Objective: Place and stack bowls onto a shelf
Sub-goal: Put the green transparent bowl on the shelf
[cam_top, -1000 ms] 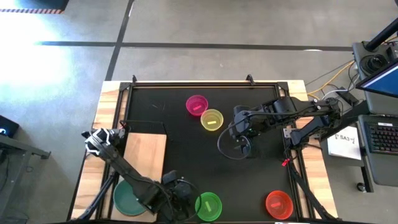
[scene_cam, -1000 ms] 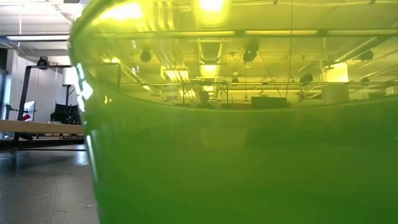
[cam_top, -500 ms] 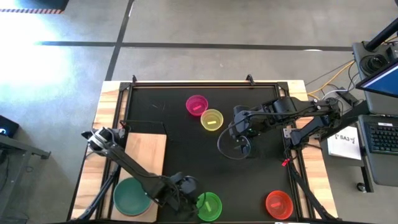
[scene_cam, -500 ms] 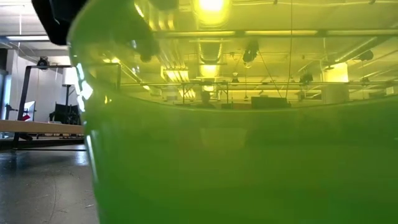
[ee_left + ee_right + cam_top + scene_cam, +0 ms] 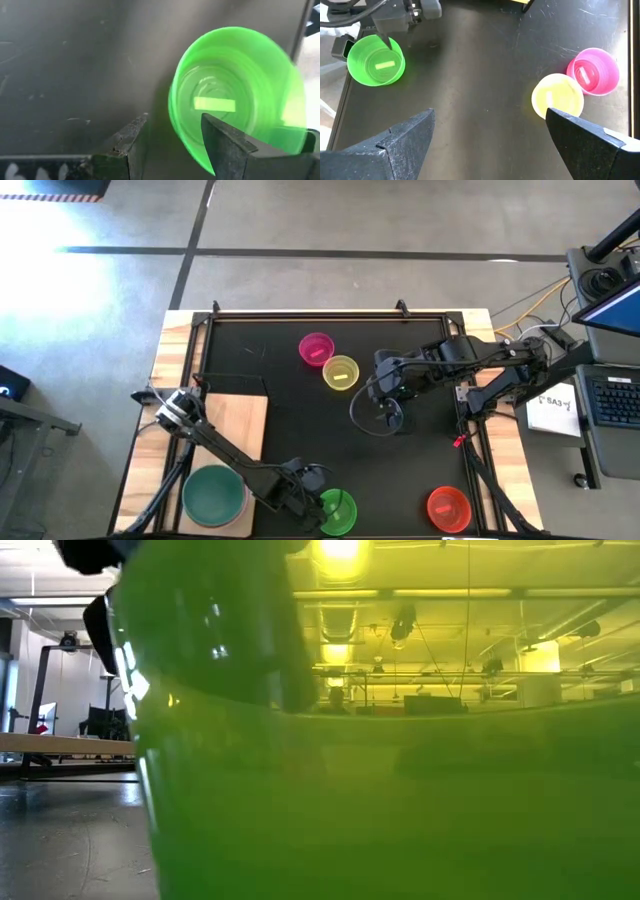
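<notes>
A bright green bowl [image 5: 337, 511] stands upright on the black mat near the table's near edge and fills the low view [image 5: 400, 800]. My left gripper [image 5: 308, 488] is open at its far-left rim [image 5: 175, 125], one finger over the inside and one outside. A teal-green bowl [image 5: 213, 495] sits at the near left, on the near part of the wooden shelf [image 5: 235, 425]. The magenta bowl [image 5: 316, 348] and the yellow bowl [image 5: 340, 372] stand side by side at the far middle, and a red bowl [image 5: 448, 508] stands near right. My right gripper [image 5: 385, 415] hangs open above the mat. My left gripper comes slanting down from the table's left, with one finger [image 5: 225, 145] over the bright green bowl's inside and the other [image 5: 127, 145] outside its wall. I cannot tell whether either finger touches the wall. The bowl stands on the mat.
The black mat [image 5: 300, 420] covers most of the table inside a dark frame. A monitor, a keyboard and cables [image 5: 600, 380] lie beyond the table's right edge. The mat between the two bowl groups lies bare.
My left gripper has come down and toward the table's right, onto the bright green bowl's rim; in the low view its dark shape now shows through the bowl's wall. Its fingers have kept the same gap. The bowl has stayed in place.
</notes>
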